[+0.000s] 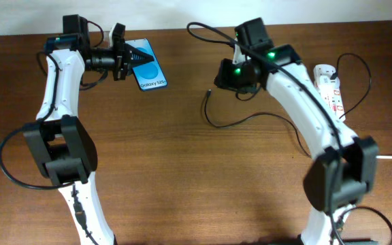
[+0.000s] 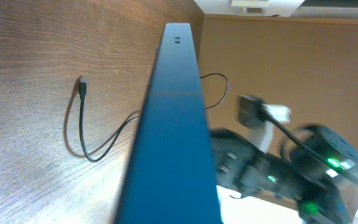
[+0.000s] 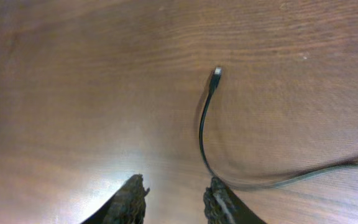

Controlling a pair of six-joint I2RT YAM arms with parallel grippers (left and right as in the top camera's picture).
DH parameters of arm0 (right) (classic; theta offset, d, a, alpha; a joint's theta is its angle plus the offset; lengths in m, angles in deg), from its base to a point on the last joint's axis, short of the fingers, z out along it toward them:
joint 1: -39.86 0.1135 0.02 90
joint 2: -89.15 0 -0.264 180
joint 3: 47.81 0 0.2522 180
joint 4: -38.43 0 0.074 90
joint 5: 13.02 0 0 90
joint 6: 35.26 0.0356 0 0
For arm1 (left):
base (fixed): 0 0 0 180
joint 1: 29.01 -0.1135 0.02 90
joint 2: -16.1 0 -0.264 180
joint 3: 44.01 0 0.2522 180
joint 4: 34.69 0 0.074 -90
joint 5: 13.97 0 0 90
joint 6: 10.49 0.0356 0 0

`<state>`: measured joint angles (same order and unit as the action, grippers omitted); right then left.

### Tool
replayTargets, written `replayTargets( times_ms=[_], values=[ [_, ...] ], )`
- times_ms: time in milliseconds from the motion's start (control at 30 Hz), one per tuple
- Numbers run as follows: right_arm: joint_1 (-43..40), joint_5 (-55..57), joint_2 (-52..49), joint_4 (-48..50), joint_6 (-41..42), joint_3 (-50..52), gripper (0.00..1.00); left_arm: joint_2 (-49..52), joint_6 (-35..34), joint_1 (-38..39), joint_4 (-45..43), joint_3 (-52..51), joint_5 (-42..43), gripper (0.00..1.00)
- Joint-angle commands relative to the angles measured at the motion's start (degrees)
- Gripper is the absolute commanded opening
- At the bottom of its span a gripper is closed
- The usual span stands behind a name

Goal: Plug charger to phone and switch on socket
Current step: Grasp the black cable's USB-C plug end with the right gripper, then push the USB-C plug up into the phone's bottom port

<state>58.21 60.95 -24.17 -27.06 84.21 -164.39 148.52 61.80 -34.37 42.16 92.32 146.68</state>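
The charger (image 3: 200, 130) is laid loose on the wooden table (image 1: 182, 177), in the far half and a little right of centre. Its connector tip (image 3: 216, 73) is free and rests flat on the wood, unplugged. From the tip the thin black cable is run toward the near edge, bent in a curve, and led off to the right, where it is hidden under the right arm.

The right gripper (image 3: 176, 200) is positioned above this curve. Its two fingers are spread apart and nothing is held between them. The cable passes just beside the right-hand finger in the wrist view, and contact cannot be confirmed.

The phone (image 1: 152, 68) is located near the far edge, toward the far left corner, well apart from the connector tip. Its blue screen is lit and faces up, with the "Galaxy S25" text at the end nearer the front edge. The phone is grasped by the left gripper (image 1: 133, 58), which reaches in from the left with one dark finger over the screen. In the left wrist view the phone is seen edge-on and fills the centre of the frame.

The socket (image 1: 329, 82), a white power strip with red switches, is placed near the far right corner, along the right edge.
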Motion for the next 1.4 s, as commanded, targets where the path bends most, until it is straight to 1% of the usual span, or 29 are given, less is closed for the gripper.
replayTargets(
  times_ms=[0, 133, 233, 333, 433, 567, 767, 800, 900, 933, 1100, 1167, 1200, 1233, 1300, 1367],
  values=[
    [0.11, -1.64, -7.39, 3.45, 1.68, -0.81, 0.33, -2.27, 1.6, -0.15, 0.04, 0.52, 3.06, 0.0],
    [0.26, -4.72, -13.55, 9.75, 2.6, -0.79, 0.33, -2.27, 1.6, -0.04, 0.02, 0.52, 3.06, 0.0],
    [1.6, -4.04, -15.58, 12.79, 2.99, -0.79, 0.33, -2.27, 1.6, -0.04, 0.02, 0.52, 3.04, 0.0],
    [2.27, -1.27, -17.38, 13.0, 5.14, -0.7, 0.32, -2.27, 1.6, -0.04, 0.02, 0.52, 3.04, 0.0],
    [2.29, -0.81, -19.04, 13.51, 5.14, -0.59, 0.32, -2.27, 1.57, -0.04, 0.02, 0.52, 2.89, 0.0],
    [2.25, 3.89, -19.43, 13.31, 5.11, -0.57, 0.32, -2.27, 1.55, -0.04, 0.46, 0.52, 2.86, 0.0],
    [3.43, 4.72, -21.44, 13.86, 5.16, -0.57, 0.32, -2.27, 1.55, -0.04, 0.48, 0.52, 2.62, 0.0],
    [3.91, 4.94, -22.01, 13.86, 6.75, -0.57, 0.32, -2.27, 1.55, -0.04, 0.57, 0.52, 2.62, 0.0],
    [4.17, 6.23, -22.12, 14.05, 7.5, -0.57, 0.31, -2.27, 1.55, -0.04, 0.72, 0.52, 2.62, 0.0],
    [4.09, 6.29, -22.12, 14.12, 7.5, -0.57, 0.29, -2.25, 1.55, 0.0, 0.92, 0.52, 2.62, 0.0],
    [4.2, 9.03, -22.18, 14.34, 7.5, -0.57, 0.23, -2.27, 1.55, 0.11, 1.07, 0.52, 2.43, 0.0],
    [4.2, 9.62, -22.18, 14.34, 7.5, -0.57, 0.17, -2.27, 1.55, 0.11, 1.07, 0.52, 2.38, 0.0],
    [4.2, 9.03, -22.18, 14.32, 7.45, -0.57, 0.09, -2.27, 1.55, 0.11, 1.07, 0.52, 2.1, 0.0],
    [4.2, 7.37, -22.18, 14.19, 7.41, -0.59, 0.04, -2.27, 1.55, 0.11, 1.05, 0.52, 1.05, 0.0],
    [3.91, -0.09, -21.94, 14.08, 5.7, -0.68, 0.04, -2.27, 1.55, 0.09, 1.07, 0.52, -0.61, 0.0],
    [3.19, -7.74, -19.5, 13.49, -0.81, -0.7, 0.04, -2.27, 1.55, 0.04, 1.05, 0.52, -1.51, 0.0]
  ],
)
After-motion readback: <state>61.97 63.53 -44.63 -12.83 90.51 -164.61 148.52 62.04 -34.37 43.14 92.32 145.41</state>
